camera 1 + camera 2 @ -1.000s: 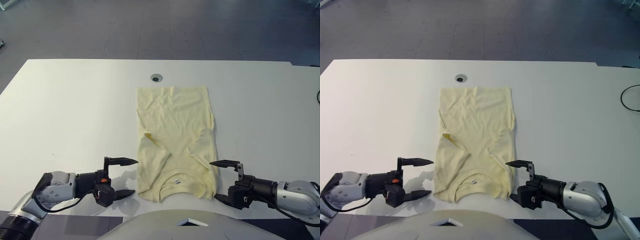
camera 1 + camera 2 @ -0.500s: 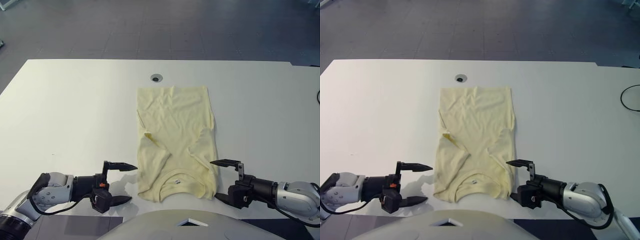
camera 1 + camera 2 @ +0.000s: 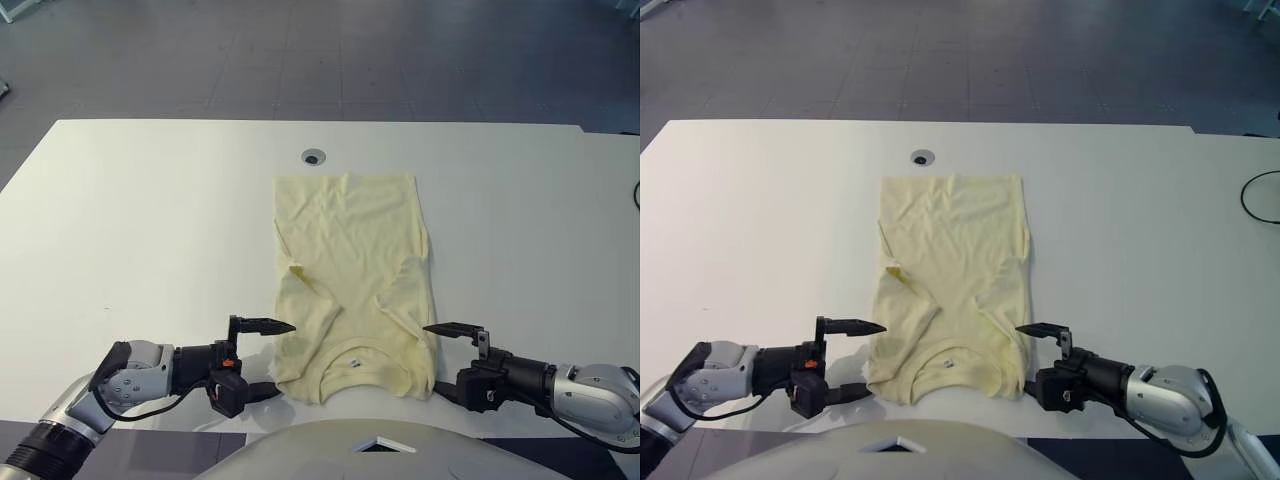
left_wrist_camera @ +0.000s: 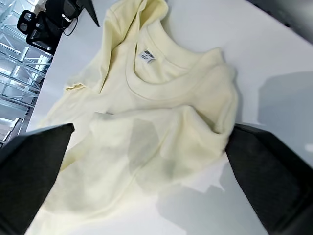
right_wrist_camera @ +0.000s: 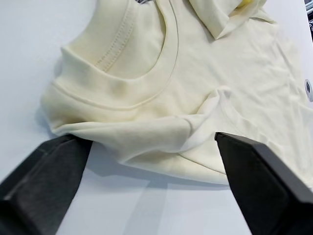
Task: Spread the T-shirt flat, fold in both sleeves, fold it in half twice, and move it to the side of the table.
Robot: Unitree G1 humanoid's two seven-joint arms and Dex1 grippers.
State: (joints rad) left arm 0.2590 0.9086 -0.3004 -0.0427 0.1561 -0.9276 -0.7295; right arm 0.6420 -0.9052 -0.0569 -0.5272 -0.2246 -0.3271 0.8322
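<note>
White table [image 3: 150, 200] bears the sleeve-folded T-shirt [image 3: 350, 260]; the left gripper [image 3: 284, 358] and right gripper [image 3: 432, 360], both wide open and empty, flank its collar-end corners and should pinch them evenly, together.

The T-shirt [image 4: 161, 112] is running off the left wrist view, its neck label [image 4: 146, 56] too small to read. A cable [image 3: 1243, 195] is getting cropped.

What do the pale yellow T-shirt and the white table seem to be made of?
The pale yellow T-shirt looks like soft knit cotton jersey with a matte finish: it has a stitched collar band and limp wrinkles. The white table seems to be smooth laminate or painted board with an even, seamless surface. Its core cannot be told.
</note>
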